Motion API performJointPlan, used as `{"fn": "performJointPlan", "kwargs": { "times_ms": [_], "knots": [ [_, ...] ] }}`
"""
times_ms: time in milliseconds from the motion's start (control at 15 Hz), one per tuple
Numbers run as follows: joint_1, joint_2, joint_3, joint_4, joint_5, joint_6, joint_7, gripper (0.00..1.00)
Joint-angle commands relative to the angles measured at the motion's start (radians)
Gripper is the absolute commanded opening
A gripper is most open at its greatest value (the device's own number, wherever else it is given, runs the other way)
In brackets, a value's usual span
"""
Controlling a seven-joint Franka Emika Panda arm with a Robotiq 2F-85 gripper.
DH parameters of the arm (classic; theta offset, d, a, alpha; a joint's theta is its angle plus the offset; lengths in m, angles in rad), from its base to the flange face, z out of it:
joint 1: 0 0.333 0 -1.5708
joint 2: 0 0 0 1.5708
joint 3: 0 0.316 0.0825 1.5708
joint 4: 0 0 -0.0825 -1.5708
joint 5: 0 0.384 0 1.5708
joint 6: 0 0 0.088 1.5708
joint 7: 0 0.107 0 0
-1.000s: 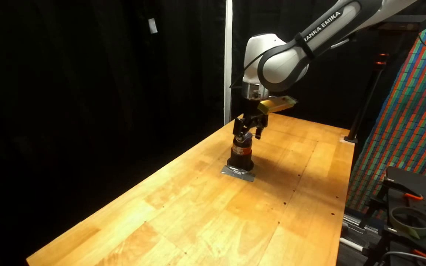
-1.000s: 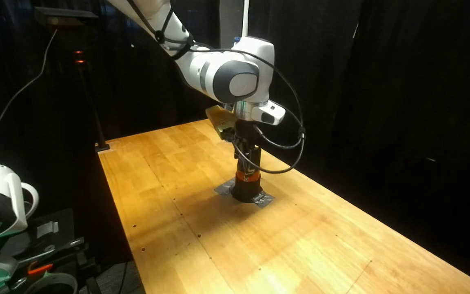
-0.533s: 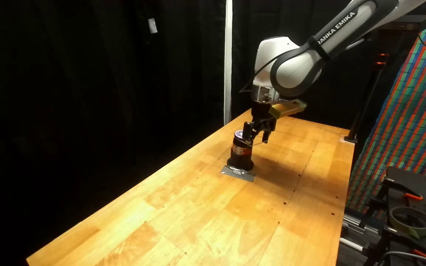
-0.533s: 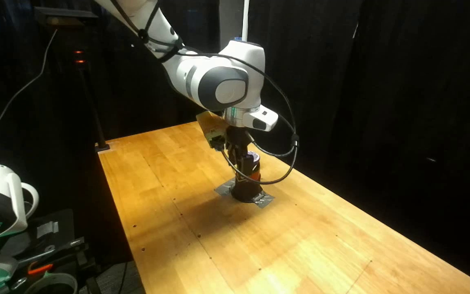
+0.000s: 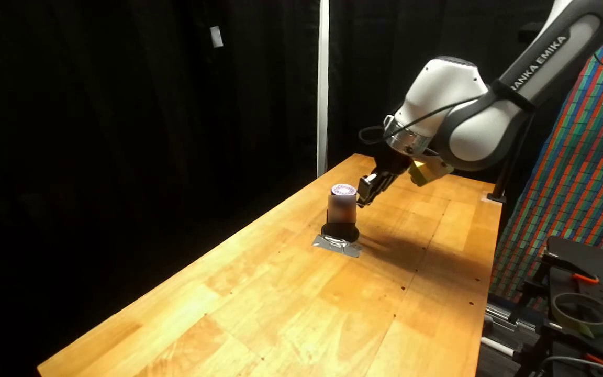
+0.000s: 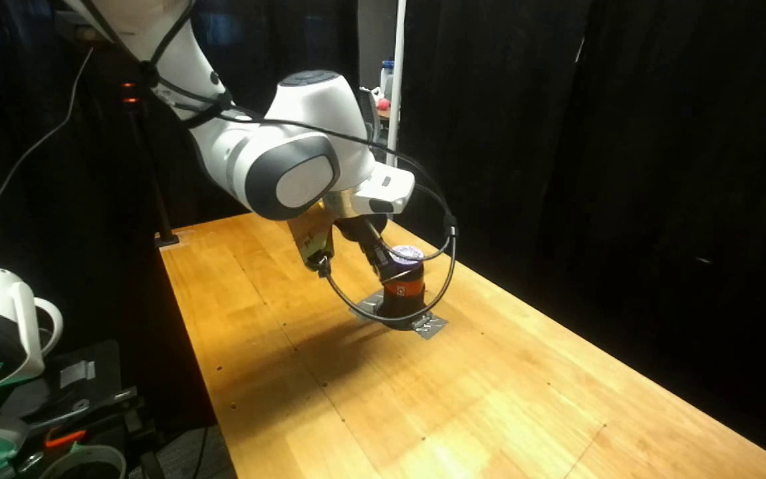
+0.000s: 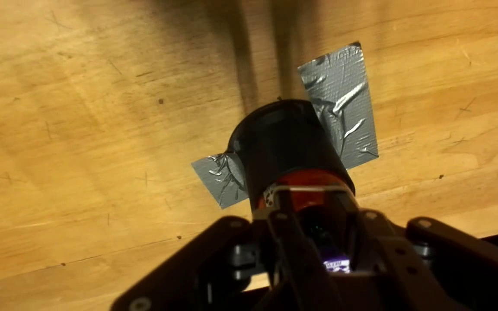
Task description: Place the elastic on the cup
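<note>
Exterior views, both: we have black curtain (image 5: pixel 139 131) as backdrop and a long wooden table (image 5: pixel 280 303) running from near to far, marked with small dark dots. In an exterior view we note a many-coloured checked cloth (image 5: pixel 579 173) hanging at the right. Next in size, the white-and-grey robot arm (image 6: pixel 296 166): in an exterior view it reaches in from the far left, a black cable (image 6: pixel 450 226) looping off its wrist.

Gripper (image 7: pixel 311 204): black, tilted, just beside the upper half of the cup (image 6: pixel 404 290), which in an exterior view stands nearer the table's right edge. Wrist view gives us the gripper's fingers (image 7: pixel 284 202) standing apart, the cup's red showing through the gap. Whether either finger touches the cup, we cannot tell.

Cup: upright on the table. We record a dark lower part, a red-orange band at mid-height, dark above that, and a pale patterned top.

Silver tape (image 7: pixel 344 103): two creased strips at the cup's foot, touching it, left and right of it in the wrist view.

Elastic (image 7: pixel 311 188), smallest: a thin pale band stretched across the fingertips, passing over the cup's red part as we see it in the wrist view. Whether any of it goes around the cup, we cannot make out.
</note>
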Motion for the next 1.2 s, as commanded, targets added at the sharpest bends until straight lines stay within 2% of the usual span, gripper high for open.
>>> {"fn": "performJointPlan", "kwargs": {
  "times_ms": [0,133,400,467,733,933,1000,1067,1133],
  "knots": [
    [0.017,-0.073,-0.019,-0.169,-0.026,0.207,-0.002,0.06],
    [0.04,-0.061,-0.045,-0.219,-0.031,0.356,-0.007,0.02],
    [0.076,-0.012,-0.069,-0.289,0.016,0.668,-0.043,0.09],
    [0.021,0.005,0.002,-0.3,0.074,0.747,-0.089,0.08],
    [0.005,0.087,0.058,-0.314,0.12,0.962,-0.114,0.06],
    [-0.002,0.133,0.084,-0.317,0.127,1.041,-0.128,0.08],
    [-0.002,0.14,0.089,-0.317,0.13,1.043,-0.131,0.07],
    [-0.002,0.126,0.091,-0.321,0.135,0.983,-0.142,0.1],
    [-0.007,0.098,0.095,-0.333,0.135,0.895,-0.144,0.34]
  ]
}}
